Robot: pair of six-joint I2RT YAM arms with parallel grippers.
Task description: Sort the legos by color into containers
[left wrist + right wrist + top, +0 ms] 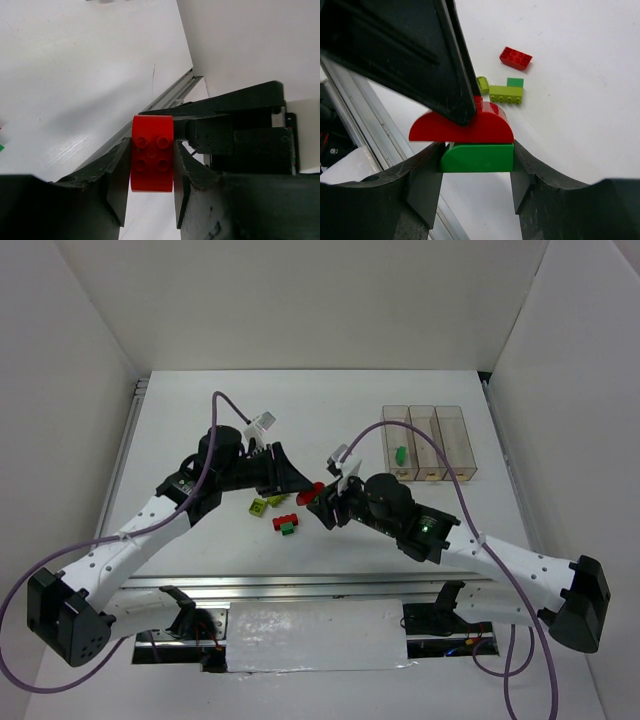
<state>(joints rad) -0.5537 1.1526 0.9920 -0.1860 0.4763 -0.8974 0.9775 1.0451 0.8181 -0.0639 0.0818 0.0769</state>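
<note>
Mid-step: a two-arm pull-apart of a stacked pair, not a bin drop yet.

My left gripper (298, 480) is pinching the red arched brick (152, 155), studs facing its wrist camera, both fingers flat on the brick's sides. My right gripper (335, 502) is clamped on the green brick (477, 157), squarely between its fingertips. The red one sits directly on top of the green one, touching along the whole seam. I can't tell if the studs are locked or already loose.

The two grippers meet tip to tip, with the pair held off the table (200, 420) between them.

Beyond my right fingertips on the table are a loose red brick (516, 57), a yellow-green brick (506, 94) and a small green piece (515, 82), all near each other.

The containers (424, 435) stand well apart from the held pair, past the right gripper on its outer side. A green lego (399, 454) lies in the bin nearest that gripper. The other two look empty from above.

Next move, as I judge it:
- Keep both pinches firm.
- Pull or tilt the grippers apart along the stud axis to split red from green.
- The green brick then goes with the right arm to the bin that already has green.
- Red needs its own bin.

The risk is a brick slipping out of a pinch as the pair snaps apart.
</note>
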